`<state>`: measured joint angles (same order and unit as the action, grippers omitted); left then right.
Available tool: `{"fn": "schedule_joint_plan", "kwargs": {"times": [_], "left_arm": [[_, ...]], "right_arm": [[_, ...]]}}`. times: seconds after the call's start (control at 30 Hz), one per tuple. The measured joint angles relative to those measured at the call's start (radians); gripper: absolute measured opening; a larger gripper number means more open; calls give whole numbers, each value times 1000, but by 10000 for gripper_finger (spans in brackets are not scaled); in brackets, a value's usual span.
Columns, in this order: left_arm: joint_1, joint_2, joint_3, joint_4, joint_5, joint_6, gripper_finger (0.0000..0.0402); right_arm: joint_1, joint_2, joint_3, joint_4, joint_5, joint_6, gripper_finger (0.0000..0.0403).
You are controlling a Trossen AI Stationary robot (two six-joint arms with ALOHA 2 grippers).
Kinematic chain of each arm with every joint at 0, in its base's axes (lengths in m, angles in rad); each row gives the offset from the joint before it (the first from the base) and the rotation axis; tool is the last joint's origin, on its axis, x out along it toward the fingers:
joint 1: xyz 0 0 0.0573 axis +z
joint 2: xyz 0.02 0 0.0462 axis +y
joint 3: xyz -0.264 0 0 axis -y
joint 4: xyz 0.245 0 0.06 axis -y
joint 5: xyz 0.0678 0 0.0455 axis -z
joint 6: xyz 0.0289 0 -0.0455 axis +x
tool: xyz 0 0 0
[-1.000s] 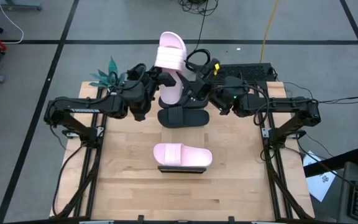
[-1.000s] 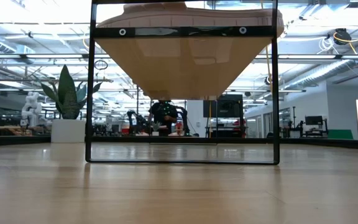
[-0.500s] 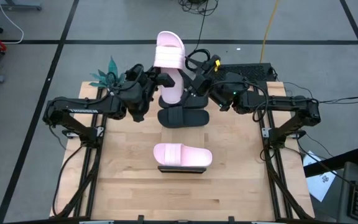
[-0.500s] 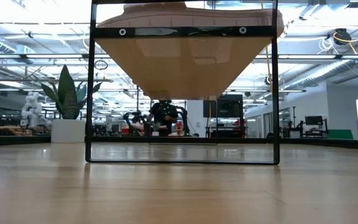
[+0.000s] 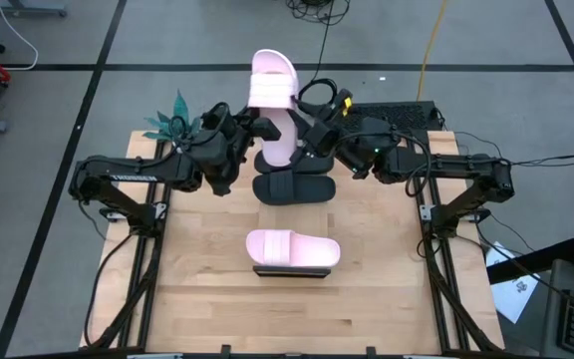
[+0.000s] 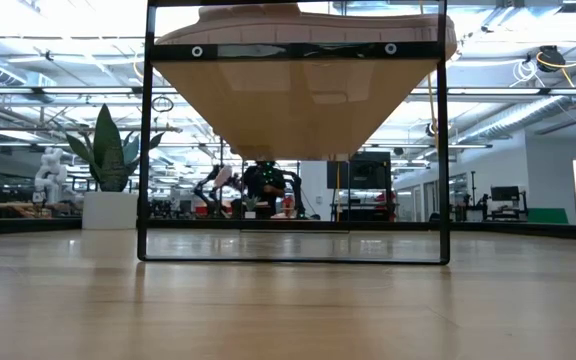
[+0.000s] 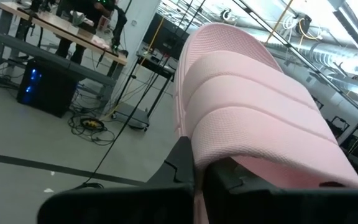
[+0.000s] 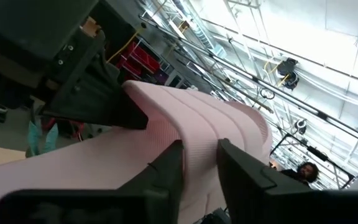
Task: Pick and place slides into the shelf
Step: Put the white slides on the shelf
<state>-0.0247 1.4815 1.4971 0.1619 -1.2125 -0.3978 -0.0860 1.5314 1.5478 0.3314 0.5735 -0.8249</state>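
A: Where's the raised pink slide?
B: Held up at the tabletop's far edge, toe pointing away. The left hand is clenched on its side; the right hand straddles its strap, and I can't tell if it grips.
A: What's around it?
B: A black slide lies just beneath, the other pink slide sits on the shelf nearer the front, and a green plant stands beside the left arm
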Motion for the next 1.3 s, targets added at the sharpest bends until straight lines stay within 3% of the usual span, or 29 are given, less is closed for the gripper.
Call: {"fn": "schedule_joint_plan", "kwargs": {"times": [0.27, 0.53, 0.93, 1.13, 1.3], "left_arm": [[-1, 0, 0, 0, 5, -16, 0], [-11, 0, 0, 5, 5, -31, 6], [-81, -20, 1, 84, 32, 103, 62], [-117, -19, 1, 82, 18, 138, 82], [-152, -31, 1, 72, -27, 272, 82]], "right_arm": [[0, 0, 0, 1, -2, -13, 8], [1, 0, 0, 8, 20, -34, 3], [-10, -16, -1, 59, 143, -79, 1], [-10, -17, -1, 61, 111, -75, 1], [-7, -43, -1, 5, 113, -85, 0]]}}
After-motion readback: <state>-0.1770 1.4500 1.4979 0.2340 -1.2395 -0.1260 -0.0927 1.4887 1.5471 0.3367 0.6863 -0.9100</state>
